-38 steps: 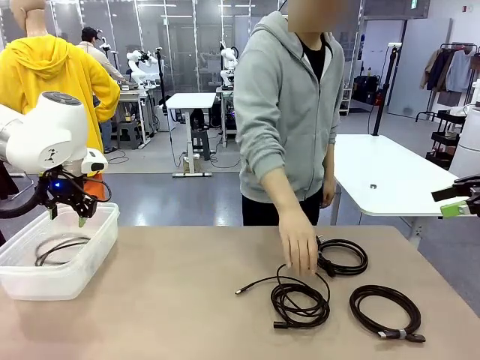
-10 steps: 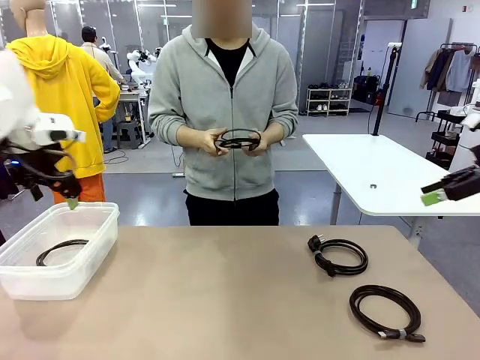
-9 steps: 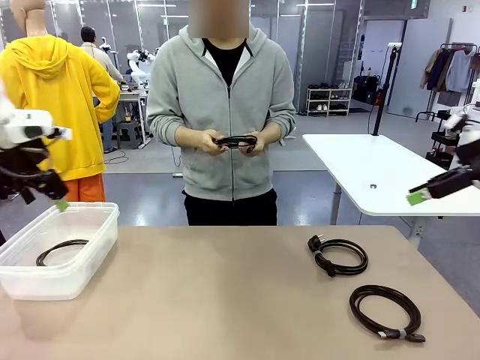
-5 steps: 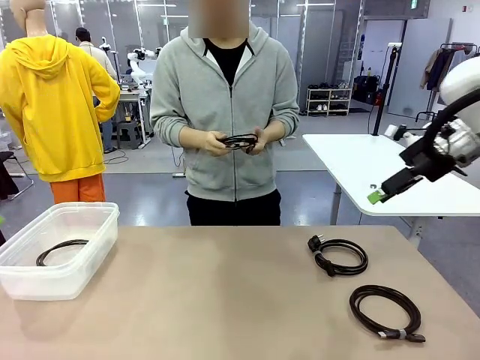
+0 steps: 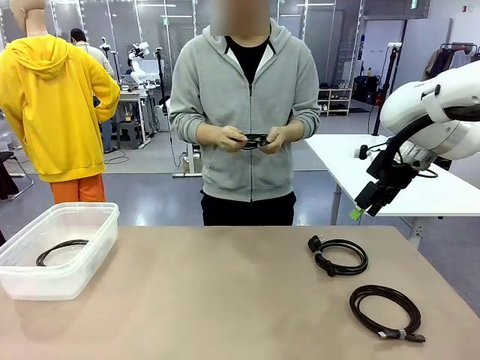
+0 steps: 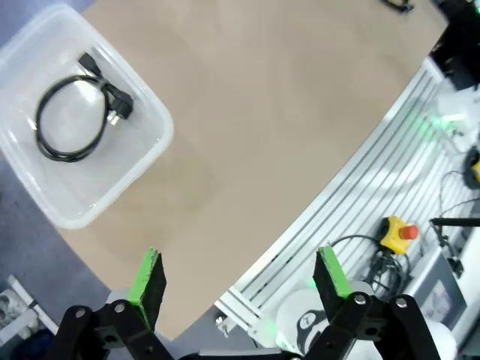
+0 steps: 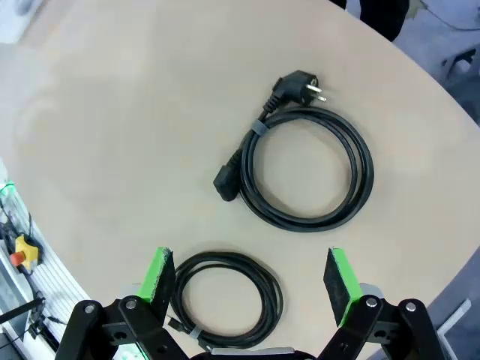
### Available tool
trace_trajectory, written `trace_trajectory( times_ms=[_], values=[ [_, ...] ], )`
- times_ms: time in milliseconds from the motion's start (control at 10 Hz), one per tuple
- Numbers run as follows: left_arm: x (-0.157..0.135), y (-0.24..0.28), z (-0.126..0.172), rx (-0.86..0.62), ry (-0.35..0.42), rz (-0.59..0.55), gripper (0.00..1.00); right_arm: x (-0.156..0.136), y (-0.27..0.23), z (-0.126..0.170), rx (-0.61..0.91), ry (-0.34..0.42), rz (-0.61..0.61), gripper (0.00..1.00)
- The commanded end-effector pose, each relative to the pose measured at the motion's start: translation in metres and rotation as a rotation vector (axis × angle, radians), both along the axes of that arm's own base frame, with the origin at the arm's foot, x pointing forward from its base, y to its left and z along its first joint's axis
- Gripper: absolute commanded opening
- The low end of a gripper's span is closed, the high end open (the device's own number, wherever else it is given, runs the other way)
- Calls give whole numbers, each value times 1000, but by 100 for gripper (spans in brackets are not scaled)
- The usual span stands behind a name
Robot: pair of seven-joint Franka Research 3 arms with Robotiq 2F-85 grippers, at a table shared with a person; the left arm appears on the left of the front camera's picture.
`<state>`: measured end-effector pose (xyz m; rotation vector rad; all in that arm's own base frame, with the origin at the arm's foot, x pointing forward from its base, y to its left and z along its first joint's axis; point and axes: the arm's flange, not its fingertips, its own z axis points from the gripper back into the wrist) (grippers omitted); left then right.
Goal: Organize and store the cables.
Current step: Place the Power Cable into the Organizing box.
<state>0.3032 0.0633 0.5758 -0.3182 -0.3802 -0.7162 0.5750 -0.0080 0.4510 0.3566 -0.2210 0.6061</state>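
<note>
Two black coiled cables lie on the right of the tan table (image 5: 195,300): one with plugs (image 5: 339,256) (image 7: 307,176) and, nearer, one bound by a small tie (image 5: 386,311) (image 7: 225,300). A third coil (image 5: 61,251) (image 6: 71,120) lies in the clear plastic bin (image 5: 97,225) (image 6: 142,161) at the left. The person across the table holds another coil (image 5: 255,140) in both hands at chest height. My right gripper (image 5: 361,206) (image 7: 251,277) hangs open high above the two table coils, holding nothing. High over the table's near edge, my left gripper (image 6: 240,274) is open and empty, the bin far below it.
A white table (image 5: 390,176) stands behind at the right. My base rails and a yellow stop button (image 6: 397,232) lie below the table's near edge.
My right arm has swung in from the right edge to above the two table coils. My left arm has lifted away from the bin, out of the front view. The person shifted slightly right.
</note>
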Motion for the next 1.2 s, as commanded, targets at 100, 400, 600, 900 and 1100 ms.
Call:
trace_trajectory(
  times_ms=[100, 400, 600, 900, 1100],
  values=[
    [0, 3, 0, 7, 2, 11, 100, 2, 0, 2, 19, -11, 5, 100],
    [0, 3, 0, 7, 2, 11, 100, 0, -1, 1, 1, -2, -1, 100],
    [0, 3, 0, 7, 2, 11, 100, 15, 45, -21, -51, 6, -190, 100],
    [0, 3, 0, 7, 2, 11, 100, 27, 79, -58, -92, 100, -342, 100],
    [0, 3, 0, 7, 2, 11, 100, 33, 94, -80, -129, 135, -393, 100]
  ],
)
